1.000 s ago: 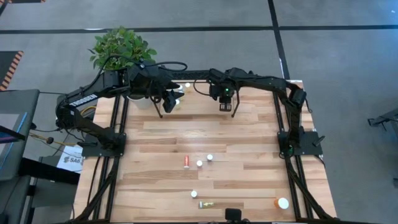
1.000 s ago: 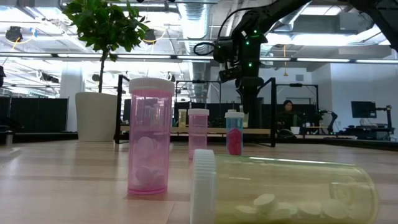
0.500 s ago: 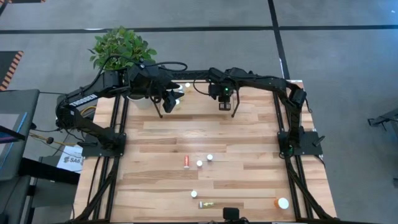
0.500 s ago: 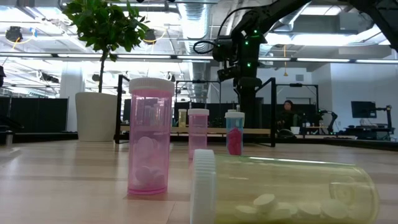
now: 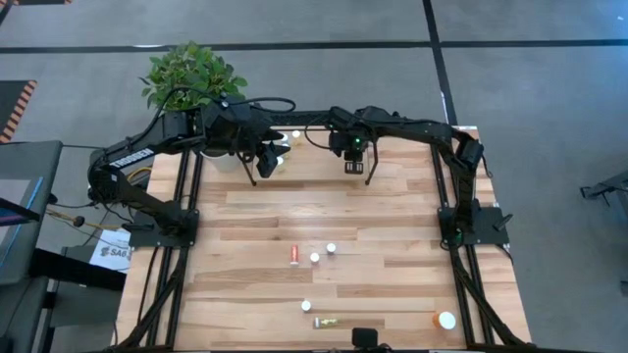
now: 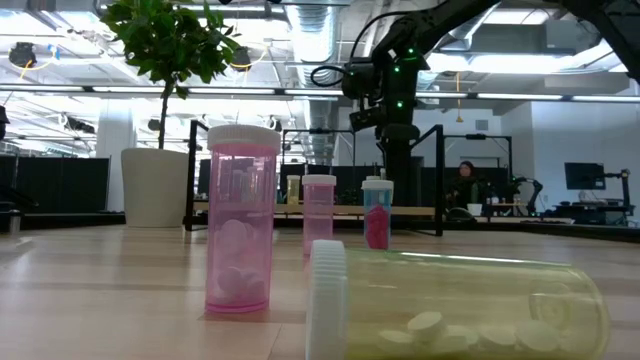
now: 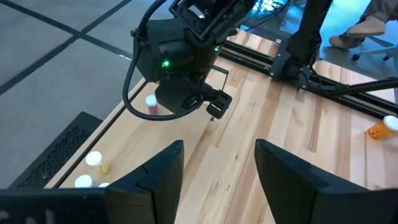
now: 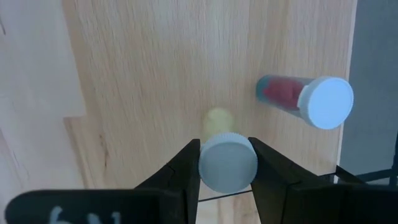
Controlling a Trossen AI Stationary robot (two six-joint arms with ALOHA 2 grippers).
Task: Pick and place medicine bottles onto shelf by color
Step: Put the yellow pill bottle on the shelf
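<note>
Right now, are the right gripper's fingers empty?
No, the right wrist view shows the right gripper clamping a white-capped yellowish bottle between its fingers.

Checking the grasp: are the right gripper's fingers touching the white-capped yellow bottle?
Touching. The right wrist view shows both dark fingers pressed against the white cap of the yellow bottle, with no gap either side.

The counter (image 5: 392, 206) is pale planked wood with a smooth satin sheen. Nearest the low camera, a lying yellow bottle (image 6: 470, 305) looks like clear glossy plastic with a ribbed white cap. Beside it, the pink bottle (image 6: 241, 225) is translucent plastic. The arms look matt black.
</note>
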